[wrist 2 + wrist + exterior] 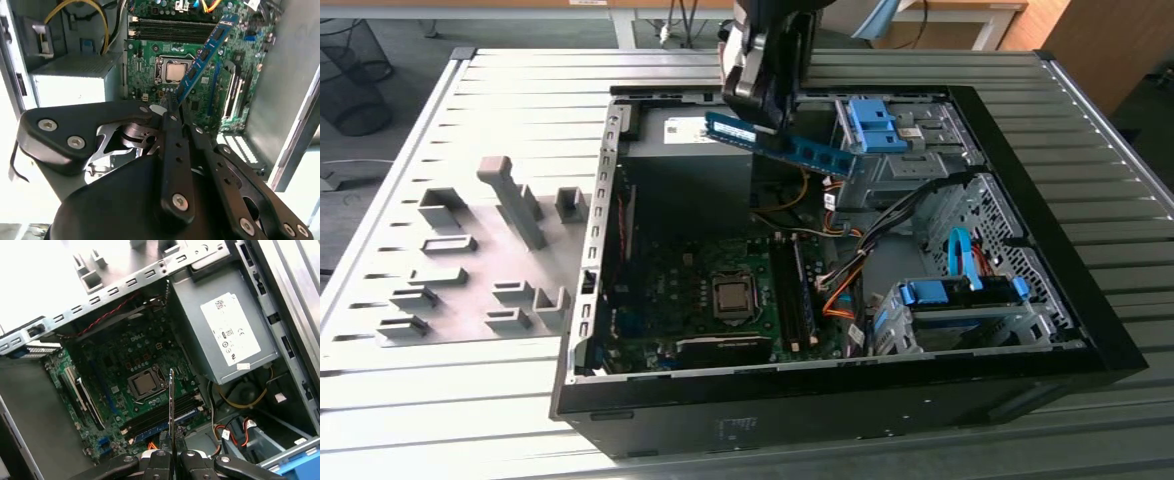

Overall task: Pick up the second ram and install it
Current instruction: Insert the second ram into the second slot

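The second ram (787,147), a slim blue-green stick with black chips, hangs tilted above the open computer case (1067,330), over its far end. My gripper (758,112) is shut on the middle of it. In the second wrist view the ram (206,52) juts out from the gripper (174,111) towards the motherboard. The first wrist view shows the ram (171,405) edge-on, rising from the gripper (171,456) above the long black memory slots (150,421). Those slots (790,290) lie beside the processor (732,295) on the case floor, well below the stick.
Grey plastic holder blocks (507,210) stand on the slatted table at the exterior view's left. Inside the case are a grey power supply (225,335), blue drive brackets (878,125) (961,293) and orange and black cables (843,285) next to the slots.
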You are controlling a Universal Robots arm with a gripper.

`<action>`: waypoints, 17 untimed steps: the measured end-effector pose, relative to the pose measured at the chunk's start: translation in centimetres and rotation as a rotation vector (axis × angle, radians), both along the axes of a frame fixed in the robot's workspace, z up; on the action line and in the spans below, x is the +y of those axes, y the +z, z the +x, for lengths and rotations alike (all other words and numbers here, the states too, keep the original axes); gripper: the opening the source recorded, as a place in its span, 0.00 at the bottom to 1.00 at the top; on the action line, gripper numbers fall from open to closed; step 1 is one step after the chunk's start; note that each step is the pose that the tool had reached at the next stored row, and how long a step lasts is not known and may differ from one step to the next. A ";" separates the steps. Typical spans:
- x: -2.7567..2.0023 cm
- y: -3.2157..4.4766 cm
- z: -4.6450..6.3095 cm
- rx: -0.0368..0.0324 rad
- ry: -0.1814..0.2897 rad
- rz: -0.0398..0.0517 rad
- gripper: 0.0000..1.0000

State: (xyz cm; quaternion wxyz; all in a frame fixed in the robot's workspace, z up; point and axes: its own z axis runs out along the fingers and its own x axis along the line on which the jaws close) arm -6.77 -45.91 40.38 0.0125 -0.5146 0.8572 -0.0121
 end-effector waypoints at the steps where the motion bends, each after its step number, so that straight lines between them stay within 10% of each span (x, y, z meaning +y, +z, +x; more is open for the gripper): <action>1: 0.00 -0.03 0.0 0.0000 -0.018 -0.0002 0.14; 10: 0.00 -0.29 0.0 0.0001 -0.177 -0.0016 0.14; 17: 0.00 -0.30 0.0 0.0000 -0.181 -0.0016 0.14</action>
